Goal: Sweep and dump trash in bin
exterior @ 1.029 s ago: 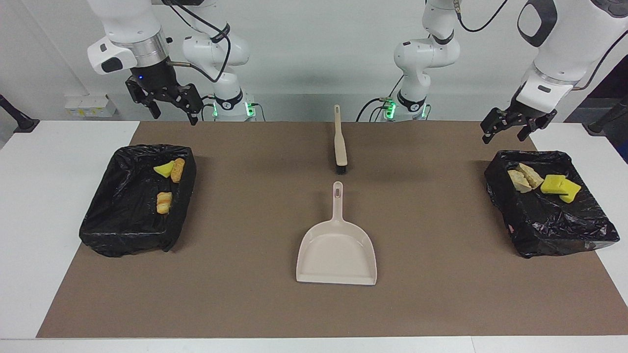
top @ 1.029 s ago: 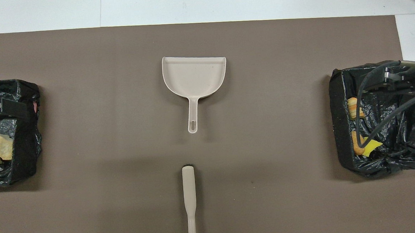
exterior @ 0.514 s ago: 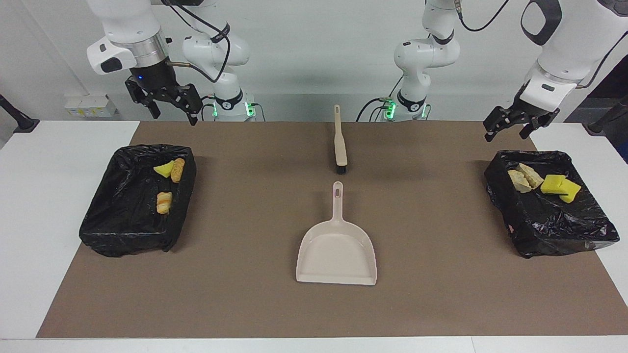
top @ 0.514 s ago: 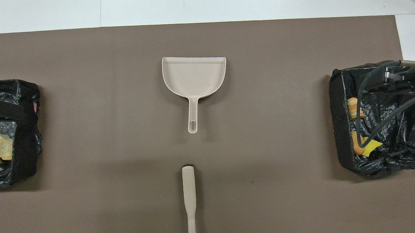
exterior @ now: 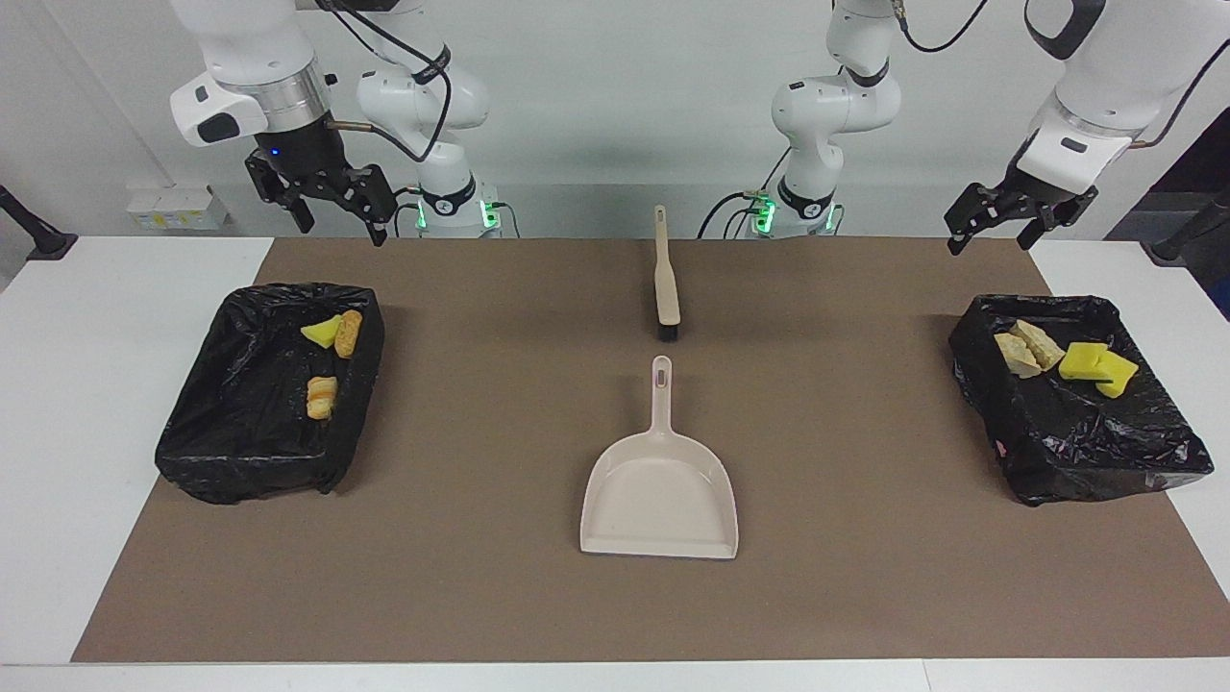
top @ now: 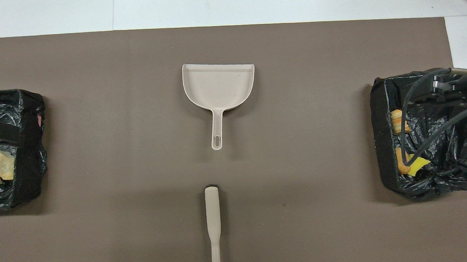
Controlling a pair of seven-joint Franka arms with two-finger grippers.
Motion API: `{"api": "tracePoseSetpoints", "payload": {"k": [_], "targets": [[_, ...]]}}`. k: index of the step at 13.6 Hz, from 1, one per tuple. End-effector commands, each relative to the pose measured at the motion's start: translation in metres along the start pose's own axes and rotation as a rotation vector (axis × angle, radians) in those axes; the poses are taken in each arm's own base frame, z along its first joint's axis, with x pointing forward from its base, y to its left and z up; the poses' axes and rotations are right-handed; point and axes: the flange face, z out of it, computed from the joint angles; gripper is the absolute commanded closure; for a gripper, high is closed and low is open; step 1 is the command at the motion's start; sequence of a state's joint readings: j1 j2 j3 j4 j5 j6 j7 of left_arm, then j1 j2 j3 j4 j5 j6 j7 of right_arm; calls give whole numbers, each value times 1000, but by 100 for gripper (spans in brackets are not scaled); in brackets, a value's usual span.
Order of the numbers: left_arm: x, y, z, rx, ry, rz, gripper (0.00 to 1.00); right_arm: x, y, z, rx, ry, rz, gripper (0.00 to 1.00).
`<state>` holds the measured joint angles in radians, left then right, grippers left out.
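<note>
The trash lies in two black-lined bins. The bin (exterior: 240,471) toward the right arm's end holds a yellow bit (exterior: 322,333) and two bread pieces (exterior: 321,396). The bin (exterior: 1086,461) toward the left arm's end holds tan bread pieces (exterior: 1026,351) and yellow bits (exterior: 1095,363). A beige dustpan (exterior: 659,490) lies empty mid-table. The brush (exterior: 665,279) lies nearer to the robots than the dustpan. My right gripper (exterior: 341,223) is open and empty, raised over its bin (top: 382,139). My left gripper (exterior: 990,240) is open and empty, raised over its bin (top: 31,165).
A brown mat (exterior: 480,577) covers most of the white table (exterior: 77,384). The dustpan (top: 218,86) and the brush (top: 212,216) lie in line at the middle. Cables hang from the right arm over its bin (top: 429,136).
My left gripper has risen and drawn back toward the robots from above its bin. My right gripper has hardly moved. The trash, dustpan and brush are where they were.
</note>
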<state>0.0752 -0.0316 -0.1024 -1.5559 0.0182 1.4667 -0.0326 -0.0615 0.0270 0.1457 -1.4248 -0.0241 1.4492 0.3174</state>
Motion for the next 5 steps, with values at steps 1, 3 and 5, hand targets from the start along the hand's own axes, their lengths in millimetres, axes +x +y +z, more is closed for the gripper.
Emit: {"api": "tracePoseSetpoints", "payload": {"k": [1, 3, 5], "targets": [[-15, 1, -6, 8, -2, 6, 0, -5, 6, 0, 3, -11, -7, 0], [-11, -3, -7, -23, 30, -10, 0, -5, 6, 0, 3, -11, -7, 0], [-11, -3, -6, -27, 30, -11, 0, -5, 6, 0, 3, -11, -7, 0]]}}
